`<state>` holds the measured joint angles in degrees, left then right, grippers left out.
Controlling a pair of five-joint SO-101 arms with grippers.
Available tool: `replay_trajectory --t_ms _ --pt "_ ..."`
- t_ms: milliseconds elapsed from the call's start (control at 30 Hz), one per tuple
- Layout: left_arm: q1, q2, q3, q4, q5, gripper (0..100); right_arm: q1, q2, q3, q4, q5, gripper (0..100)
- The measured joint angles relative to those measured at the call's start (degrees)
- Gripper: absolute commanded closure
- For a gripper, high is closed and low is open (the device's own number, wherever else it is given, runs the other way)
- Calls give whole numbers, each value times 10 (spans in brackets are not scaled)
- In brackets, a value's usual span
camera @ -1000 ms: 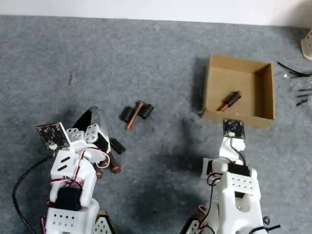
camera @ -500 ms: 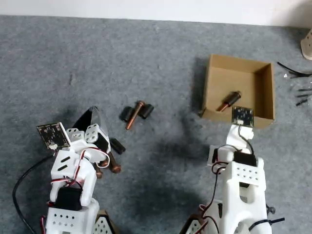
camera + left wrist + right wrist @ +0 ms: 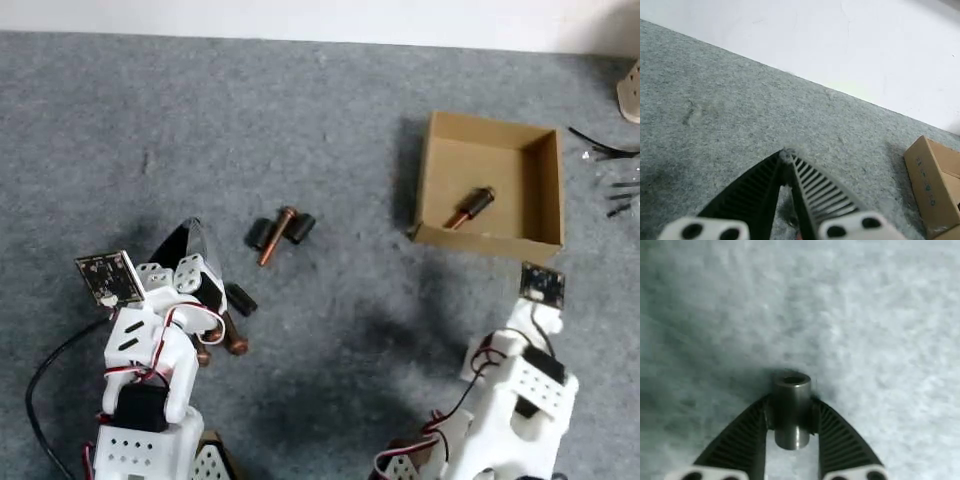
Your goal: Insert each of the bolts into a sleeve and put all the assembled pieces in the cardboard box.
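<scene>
Currently a sleeve [image 3: 791,387] is held clamped btwn the ribbed black fingers of the right gripper [image 3: 790,405]. It is a smooth, dark-grey metal tube, round in section, w/ its long axis set in the gap btwn the two fingers and one open bore end turned toward the wrist camera; whether the axis runs along the fingers or stands across them cannot be told. Behind it a grey, felt-like mat [image 3: 880,315] is seen. The left gripper [image 3: 786,156] is parked at the near left of the table, jaws together, ribbed tips meeting w/ nothing btwn them. In the cardboard box [image 3: 437,175], at the far right, one assembled piece [image 3: 470,207] is laid diag.: dark sleeve end toward the far right, copper bolt end toward the near-left corner. Mid-table a copper bolt [image 3: 277,236] is laid w/ its head at the far end and shank toward the near edge, slightly tilted, flanked just beside by a left black sleeve [image 3: 262,234] and a right black sleeve [image 3: 303,228], both short stubby cylinders. Beside the left arm a lone sleeve [image 3: 240,298] is laid diag., and near it a second bolt [image 3: 234,338] and a third bolt [image 3: 203,352], the latter partly hidden by the arm.
</scene>
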<state>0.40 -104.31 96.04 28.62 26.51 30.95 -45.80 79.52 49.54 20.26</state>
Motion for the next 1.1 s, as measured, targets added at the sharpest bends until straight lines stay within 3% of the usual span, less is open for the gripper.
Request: replay_trajectory --t_ms 500,700,900,1000,1100 --pt "0 0 0 0 0 986 296 0 1 2 245 994" --pt "0 0 0 0 0 986 377 0 1 2 327 994" --pt "0 0 0 0 0 986 362 0 1 2 308 994" --pt "0 0 0 0 0 986 302 0 -4 3 222 994" --pt "0 0 0 0 0 986 196 7 -33 3 114 994"
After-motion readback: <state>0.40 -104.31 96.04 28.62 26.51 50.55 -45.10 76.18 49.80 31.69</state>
